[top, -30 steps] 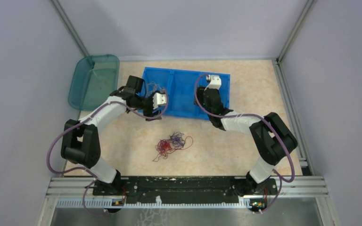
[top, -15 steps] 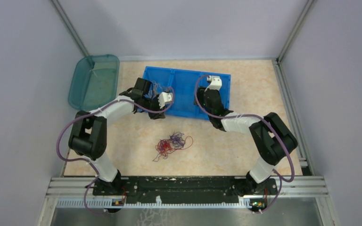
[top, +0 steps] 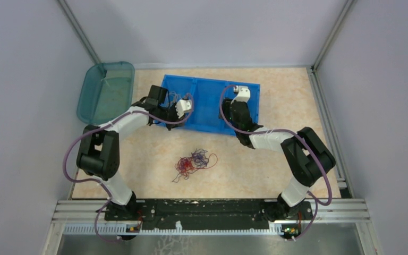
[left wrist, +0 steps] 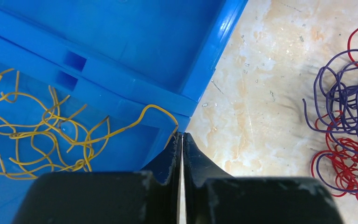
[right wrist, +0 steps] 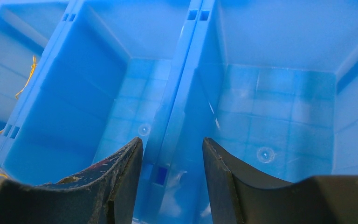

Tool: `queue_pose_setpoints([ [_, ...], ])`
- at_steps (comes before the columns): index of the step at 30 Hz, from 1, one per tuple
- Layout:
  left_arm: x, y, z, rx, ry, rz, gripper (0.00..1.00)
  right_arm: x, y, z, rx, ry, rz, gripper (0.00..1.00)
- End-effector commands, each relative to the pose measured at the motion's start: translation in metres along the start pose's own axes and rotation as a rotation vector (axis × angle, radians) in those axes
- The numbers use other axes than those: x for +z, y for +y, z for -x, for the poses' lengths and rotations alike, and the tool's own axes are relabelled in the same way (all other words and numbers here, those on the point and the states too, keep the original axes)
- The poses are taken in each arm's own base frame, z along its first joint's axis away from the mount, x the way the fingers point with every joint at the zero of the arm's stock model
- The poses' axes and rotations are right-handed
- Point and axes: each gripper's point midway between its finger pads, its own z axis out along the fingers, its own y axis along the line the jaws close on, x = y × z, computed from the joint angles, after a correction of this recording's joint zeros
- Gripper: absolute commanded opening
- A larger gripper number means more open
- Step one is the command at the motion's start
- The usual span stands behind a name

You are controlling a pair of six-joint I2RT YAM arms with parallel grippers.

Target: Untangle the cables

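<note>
Twice reaching over tray (top: 207,105) at 12 o'clock. Holding right gripper (right wrist: 172,140) spread and empty, over divider (right wrist: 177,93) at 1. Pressing left gripper (left wrist: 182,135) closed on nothing at 11, beside near rim. Finding yellow cables (left wrist: 51,134) lying in left compartment, red and purple cables (top: 194,162) tangling mid-table, at 6 from tray.
</note>
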Motion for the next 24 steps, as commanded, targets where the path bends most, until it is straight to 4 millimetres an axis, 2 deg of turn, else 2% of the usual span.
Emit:
queue_pose_setpoints([
  [1, -0.002, 0.01, 0.008, -0.002, -0.029, 0.037, 0.04, -0.007, -0.003, 0.015, 0.015, -0.043, -0.005, 0.5],
  [8, -0.005, 0.014, 0.006, -0.016, -0.023, 0.054, 0.0, -0.007, -0.004, 0.014, 0.016, -0.043, -0.008, 0.48],
  [17, -0.02, 0.078, -0.009, -0.069, 0.036, 0.308, 0.0, -0.007, -0.004, 0.013, 0.023, -0.043, -0.006, 0.47],
  [24, -0.003, 0.094, -0.01, -0.111, 0.022, 0.296, 0.0, -0.008, -0.003, 0.015, 0.025, -0.047, -0.003, 0.47],
])
